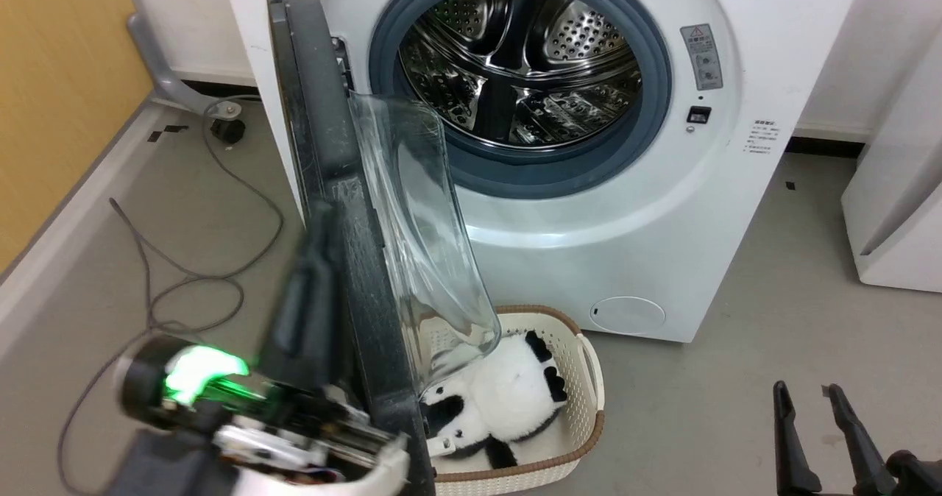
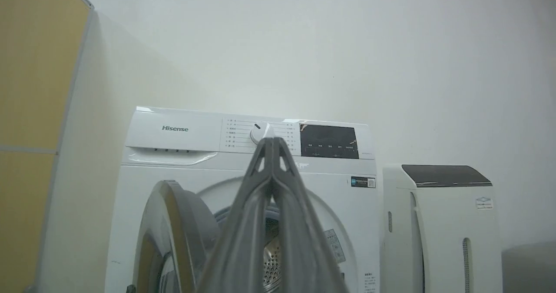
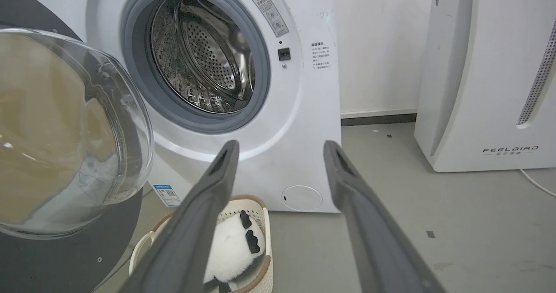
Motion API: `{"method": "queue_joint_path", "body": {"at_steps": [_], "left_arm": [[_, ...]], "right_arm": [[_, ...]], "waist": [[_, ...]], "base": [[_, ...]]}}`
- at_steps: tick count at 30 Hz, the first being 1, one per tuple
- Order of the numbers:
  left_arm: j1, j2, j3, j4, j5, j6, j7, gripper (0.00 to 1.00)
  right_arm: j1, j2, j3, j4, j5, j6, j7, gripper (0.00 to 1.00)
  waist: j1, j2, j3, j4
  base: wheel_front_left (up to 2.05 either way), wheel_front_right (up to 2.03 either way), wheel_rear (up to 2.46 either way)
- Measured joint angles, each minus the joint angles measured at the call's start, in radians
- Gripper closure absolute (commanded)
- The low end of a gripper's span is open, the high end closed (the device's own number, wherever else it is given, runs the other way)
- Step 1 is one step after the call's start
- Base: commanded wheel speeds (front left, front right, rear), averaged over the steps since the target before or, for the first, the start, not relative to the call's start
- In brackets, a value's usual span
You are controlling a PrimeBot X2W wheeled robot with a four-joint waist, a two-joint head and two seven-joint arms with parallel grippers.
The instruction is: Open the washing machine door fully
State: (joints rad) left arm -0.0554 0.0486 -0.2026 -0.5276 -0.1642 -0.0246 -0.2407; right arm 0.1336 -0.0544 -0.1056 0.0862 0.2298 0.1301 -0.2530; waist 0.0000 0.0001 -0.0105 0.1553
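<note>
Washing machine door (image 1: 316, 128) stands swung out on its left hinge, roughly square to the front of the washing machine (image 1: 662, 209); the steel drum (image 1: 515, 62) lies bare; the door's glass bowl (image 1: 419, 246) hangs over a white basket (image 1: 574, 349) holding a panda plush (image 1: 508, 400); your left gripper (image 2: 272, 141) is pinched together on nothing and, in the blurred head view, seems to sit against the door's outer face; your right gripper (image 3: 280, 147) is spread wide, well apart from the door.

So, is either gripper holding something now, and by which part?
Nothing is held. The left gripper has its jaws shut together with nothing between them, beside the washing machine door. The right gripper has its jaws apart and empty.
</note>
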Motion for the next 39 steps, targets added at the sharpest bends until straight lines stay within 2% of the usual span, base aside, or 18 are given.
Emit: {"method": "queue_joint_path", "body": {"at_steps": [5,10,14,21,27,39], "left_arm": [[0.041,0.001,-0.096,0.061,-0.007,-0.023,0.041,1.0],[0.101,0.001,-0.184,0.163,-0.04,-0.032,0.178,1.0],[0.13,0.003,-0.217,0.216,-0.046,-0.031,0.229,1.0],[0.144,0.005,-0.235,0.265,-0.058,-0.025,0.252,1.0],[0.161,0.015,-0.228,0.309,-0.059,-0.001,0.288,1.0],[0.164,0.037,-0.174,0.364,-0.069,0.032,0.263,1.0]], "right_arm": [[0.0,0.0,0.011,0.01,0.004,0.0,0.0,0.0],[-0.001,0.0,0.014,0.017,0.018,0.0,-0.001,0.0],[-0.002,0.0,0.022,0.027,0.028,0.0,-0.004,0.0],[-0.003,0.001,0.026,0.036,0.043,0.0,-0.004,0.0],[-0.003,0.001,0.041,0.041,0.044,0.0,-0.004,0.0],[-0.003,0.001,0.057,0.046,0.053,0.0,-0.004,0.0]], "waist": [[0.0,0.0,0.002,0.007],[0.0,0.0,0.006,0.016],[0.0001,0.0,0.008,0.022],[0.0001,-0.0001,0.009,0.043],[0.0001,0.0,0.007,0.066],[0.0001,0.0,0.002,0.126]], "base": [[0.0,0.0,0.0],[0.0,0.0,0.0],[0.0,0.0,0.0],[0.0,0.0,0.0],[0.0,0.0,0.0],[0.0,0.0,0.0]]}}
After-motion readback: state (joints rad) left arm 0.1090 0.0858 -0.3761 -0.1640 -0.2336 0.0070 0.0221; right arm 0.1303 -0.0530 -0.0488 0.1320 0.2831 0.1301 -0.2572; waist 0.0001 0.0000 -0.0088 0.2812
